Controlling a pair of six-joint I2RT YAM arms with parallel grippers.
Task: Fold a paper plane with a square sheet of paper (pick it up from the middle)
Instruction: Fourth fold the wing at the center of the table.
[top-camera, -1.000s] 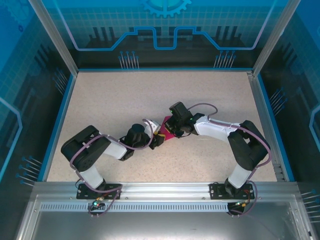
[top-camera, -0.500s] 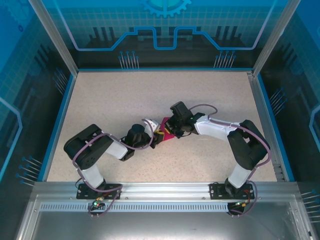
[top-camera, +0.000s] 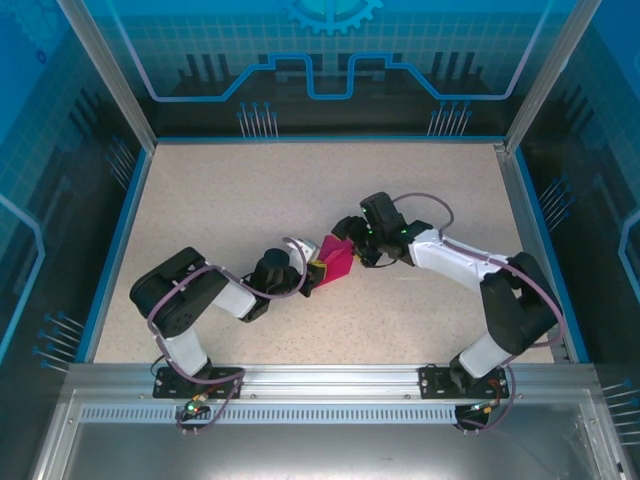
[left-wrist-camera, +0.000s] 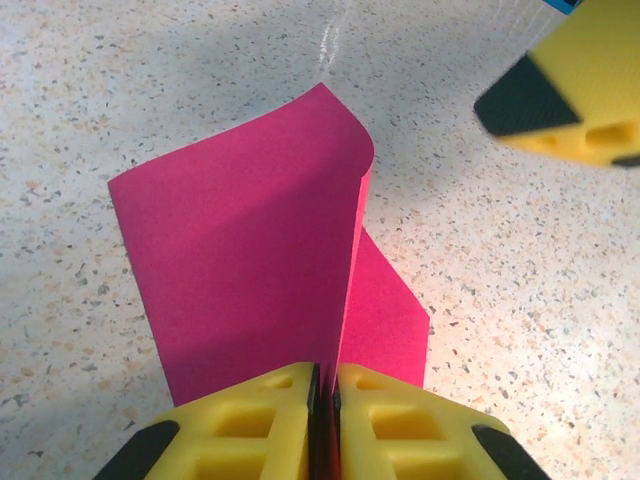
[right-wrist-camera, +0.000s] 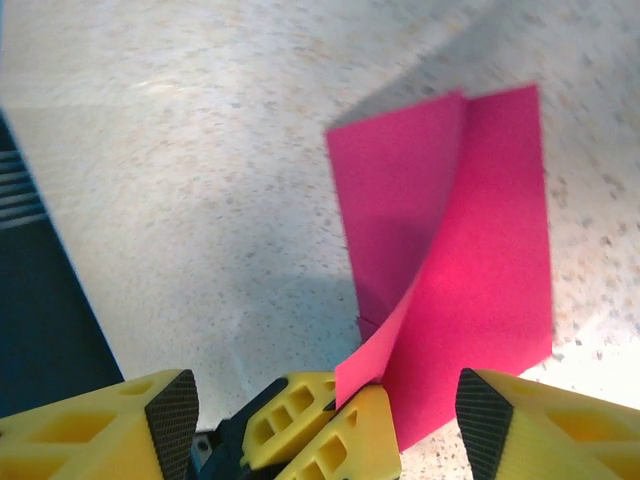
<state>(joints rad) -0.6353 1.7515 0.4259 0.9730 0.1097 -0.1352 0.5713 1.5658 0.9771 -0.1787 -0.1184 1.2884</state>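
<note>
Left wrist — creased magenta paper (left-wrist-camera: 240, 260), speckled table (left-wrist-camera: 150, 80)

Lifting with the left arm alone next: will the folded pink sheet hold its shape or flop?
Probably floppy: the pink sheet is thin, and its upper flap's free corner curls over. Likely very light, so the left gripper, shut on its edge, should carry it easily. It may fan open: the layers splay apart away from the pinch.
</note>
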